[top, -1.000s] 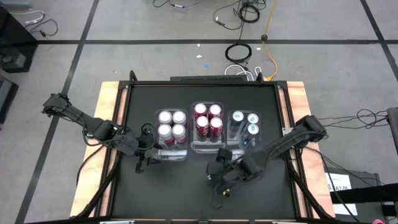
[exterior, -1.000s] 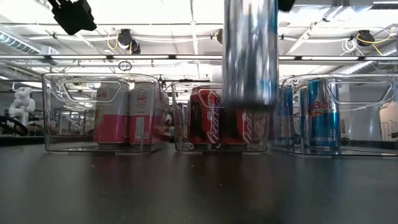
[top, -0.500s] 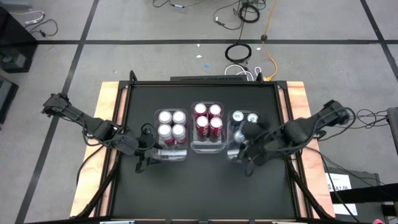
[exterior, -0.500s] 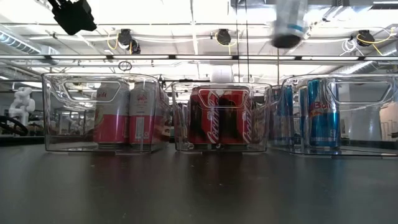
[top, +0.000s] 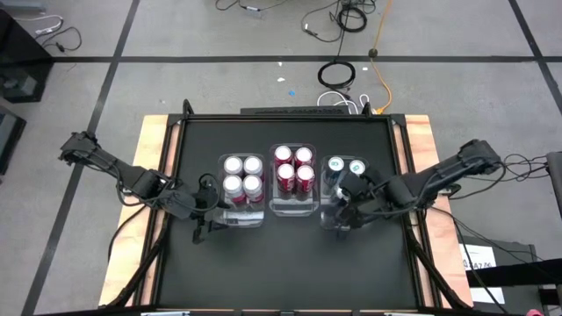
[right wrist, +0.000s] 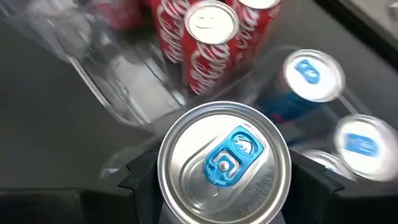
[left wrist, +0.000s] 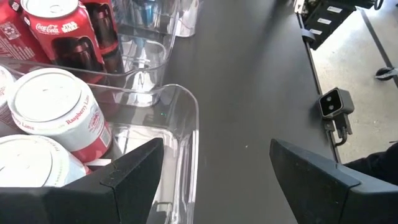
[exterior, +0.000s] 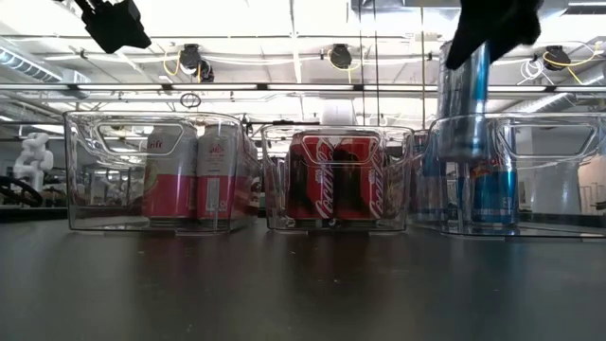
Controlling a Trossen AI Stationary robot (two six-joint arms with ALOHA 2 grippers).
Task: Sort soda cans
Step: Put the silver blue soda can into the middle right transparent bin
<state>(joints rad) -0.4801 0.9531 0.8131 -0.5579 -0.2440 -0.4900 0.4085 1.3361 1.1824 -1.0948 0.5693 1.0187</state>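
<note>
While over right bin, right pincer pinches blue-tab can between fingers.

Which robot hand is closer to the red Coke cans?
Right. The right gripper, holding a blue-tab can, hovers just beside the red cans; the left gripper waits beyond the pink-can bin.

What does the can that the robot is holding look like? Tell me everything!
The held can is a tall, slim shiny silver metal can with a round silver top and a bright blue pull tab. It stands upright, unopened, gripped between the dark fingers of the right gripper. In the low view it hangs partway down inside the clear bin on the right, the one that already holds the other blue-tabbed cans. Whether its bottom touches the bin floor cannot be seen.
</note>
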